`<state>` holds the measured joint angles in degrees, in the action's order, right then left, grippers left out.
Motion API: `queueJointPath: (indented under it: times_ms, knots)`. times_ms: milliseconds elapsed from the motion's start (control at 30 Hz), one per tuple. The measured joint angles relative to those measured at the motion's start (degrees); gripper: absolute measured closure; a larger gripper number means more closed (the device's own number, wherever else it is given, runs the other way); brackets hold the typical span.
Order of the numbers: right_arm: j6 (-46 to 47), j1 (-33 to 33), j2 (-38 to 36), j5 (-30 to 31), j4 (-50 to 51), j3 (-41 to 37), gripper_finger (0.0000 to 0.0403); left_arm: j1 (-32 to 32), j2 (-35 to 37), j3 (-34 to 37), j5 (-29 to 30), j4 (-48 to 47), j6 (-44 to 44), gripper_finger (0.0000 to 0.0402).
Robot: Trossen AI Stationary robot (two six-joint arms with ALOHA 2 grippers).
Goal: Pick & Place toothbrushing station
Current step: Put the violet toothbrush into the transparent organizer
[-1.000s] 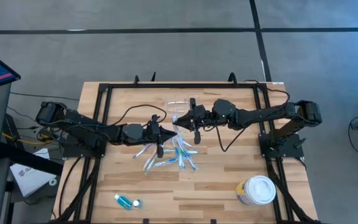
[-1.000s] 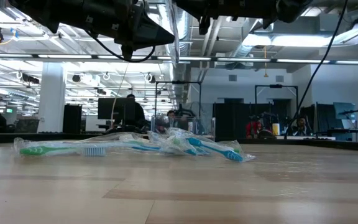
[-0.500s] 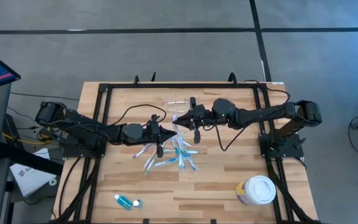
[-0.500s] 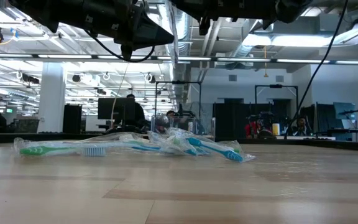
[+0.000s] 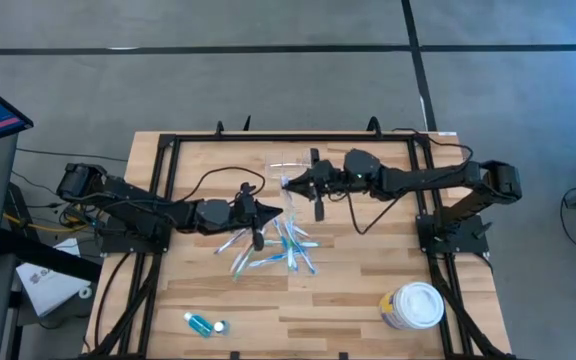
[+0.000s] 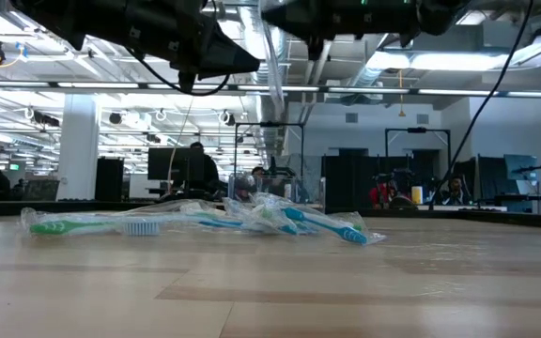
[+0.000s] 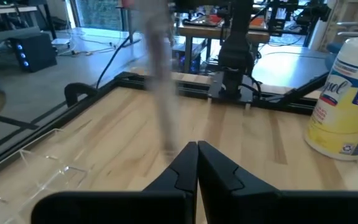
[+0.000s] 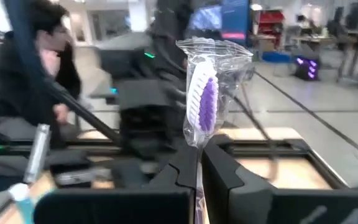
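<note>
While the right gripper pinches a purple toothbrush in a clear wrapper, carry it slowly, upright, to the clear plastic holder. The left gripper is shut and empty.

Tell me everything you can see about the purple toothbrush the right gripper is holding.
The purple toothbrush stands upright between the shut fingers of the right gripper, head up. Its head is white with purple bristles, and the whole brush is sealed in a crinkled clear plastic wrapper that flares out above the head. Only the gripper touches it. From above, it is held over the table, clear of the toothbrush pile.
</note>
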<state>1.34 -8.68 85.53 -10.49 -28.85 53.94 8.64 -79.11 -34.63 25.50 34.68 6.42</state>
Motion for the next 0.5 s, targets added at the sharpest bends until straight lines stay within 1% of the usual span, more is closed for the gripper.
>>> queueJointPath:
  times_ms: [67, 500]
  knots:
    - [0.0, -1.3, -0.3, 0.3, 1.9, -0.2, 0.0403, 0.0, 0.0, 0.0, 0.0, -0.1, -0.1, 0.0400]
    - [-0.4, -10.0, -0.5, 0.1, 1.8, -2.5, 0.0403, 0.0, 0.0, 0.0, 0.0, -0.2, -0.1, 0.0400]
